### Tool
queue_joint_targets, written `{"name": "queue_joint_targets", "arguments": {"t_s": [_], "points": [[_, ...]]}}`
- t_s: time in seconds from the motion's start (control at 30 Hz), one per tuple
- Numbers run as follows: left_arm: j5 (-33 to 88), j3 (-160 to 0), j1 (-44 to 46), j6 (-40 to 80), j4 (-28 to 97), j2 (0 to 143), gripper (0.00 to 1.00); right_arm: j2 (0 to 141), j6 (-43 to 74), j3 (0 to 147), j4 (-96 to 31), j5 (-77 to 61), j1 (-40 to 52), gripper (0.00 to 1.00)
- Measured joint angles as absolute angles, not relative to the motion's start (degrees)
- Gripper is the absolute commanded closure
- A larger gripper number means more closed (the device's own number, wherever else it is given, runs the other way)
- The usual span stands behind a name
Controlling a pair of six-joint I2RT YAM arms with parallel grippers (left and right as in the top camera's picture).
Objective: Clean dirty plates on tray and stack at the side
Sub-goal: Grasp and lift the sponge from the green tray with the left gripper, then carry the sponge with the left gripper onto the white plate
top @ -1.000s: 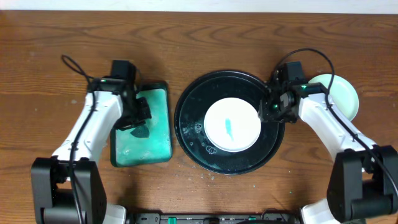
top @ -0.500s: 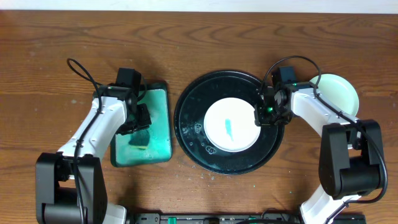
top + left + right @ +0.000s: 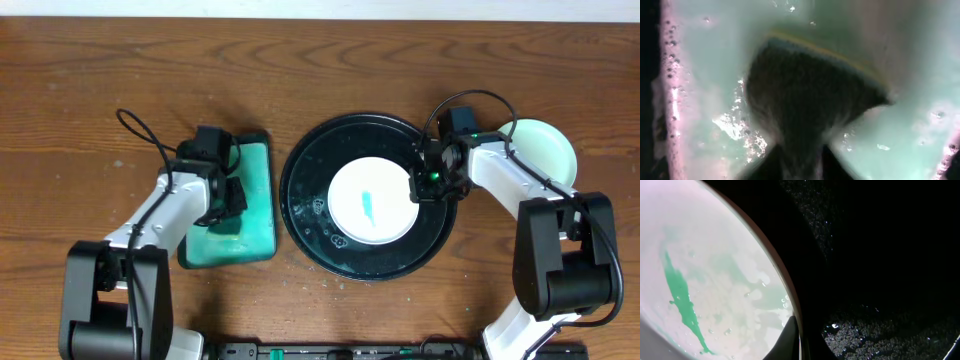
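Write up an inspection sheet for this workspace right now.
Surface: wooden table, wood grain showing.
Job's things: black tray, wet and foam-flecked; smeared plate lying in it, teal streak at centre; second plate on the table right of the tray, partly behind the right arm, no smear visible.
Also for the job: sponge tray holding foamy teal water, sponge in it.
Grippers: left gripper down in the sponge tray, seemingly pinching the sponge; right gripper pinching the smeared plate's right rim.
Cables: left cable and right cable loop above the wrists.
Surroundings: nothing seen.
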State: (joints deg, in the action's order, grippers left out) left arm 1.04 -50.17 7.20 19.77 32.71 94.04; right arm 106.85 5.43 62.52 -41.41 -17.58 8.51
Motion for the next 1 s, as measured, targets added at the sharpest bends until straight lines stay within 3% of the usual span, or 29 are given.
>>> {"name": "queue_joint_targets", "arguments": {"t_s": [0.17,0.27,0.47,0.8,1.0], "points": [[1.02,-50.43,7.4,19.84,33.98,93.95,0.93,106.85,5.43,62.52,-41.45,-17.58,8.51,0.99],[1.19,-54.35,7.42,19.81,42.83,94.13,0.93,106.85,5.43,62.52,-41.45,-17.58,8.51,0.99],[1.3,-75.88,8.69,19.22,58.35,94.48,0.92,106.87,5.87,62.59,-41.45,-17.61,8.49,0.99],[9.02,-81.08,20.49,21.67,47.35,95.59,0.93,106.87,5.91,62.59,-41.45,-17.61,8.49,0.99],[15.14,-81.08,29.71,27.22,40.47,104.44,0.93,106.87,6.26,62.59,-41.45,-17.58,8.49,0.99]]}}
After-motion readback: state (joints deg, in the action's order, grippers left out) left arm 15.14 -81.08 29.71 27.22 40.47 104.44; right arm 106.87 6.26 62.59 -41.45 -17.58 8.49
